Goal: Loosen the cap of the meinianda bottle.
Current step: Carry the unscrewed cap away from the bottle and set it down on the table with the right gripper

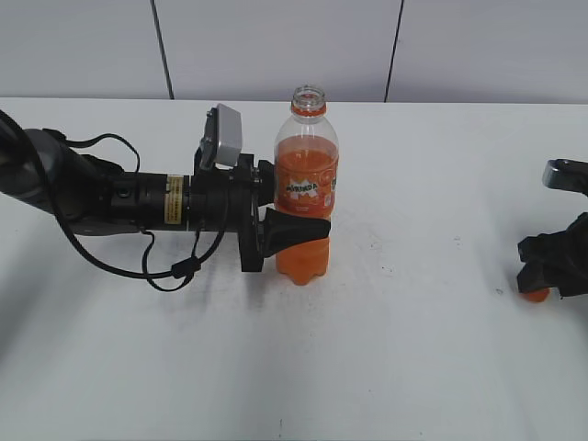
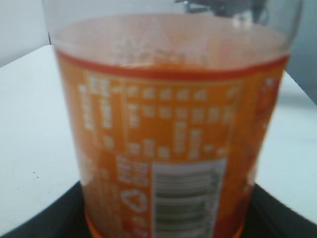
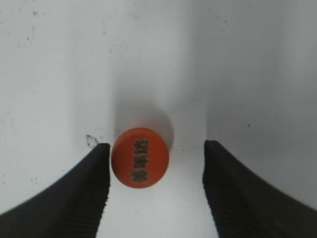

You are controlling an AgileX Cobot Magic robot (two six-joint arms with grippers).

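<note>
Meinianda bottle [image 1: 306,197] upright, mouth up, gripped by left end effector [image 1: 296,230]; cap [image 3: 140,157] flat between wide right end effector [image 3: 156,163].

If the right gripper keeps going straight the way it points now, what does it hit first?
Most likely the white table. The right gripper points down at it, jaws open, with the small round orange plastic cap lying between its fingers, close to one of them. How far it is above the table is unclear.

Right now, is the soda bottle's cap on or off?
Off. The Mirinda bottle has a bare open mouth; the orange cap lies on the table between the right claw's open jaws.
</note>
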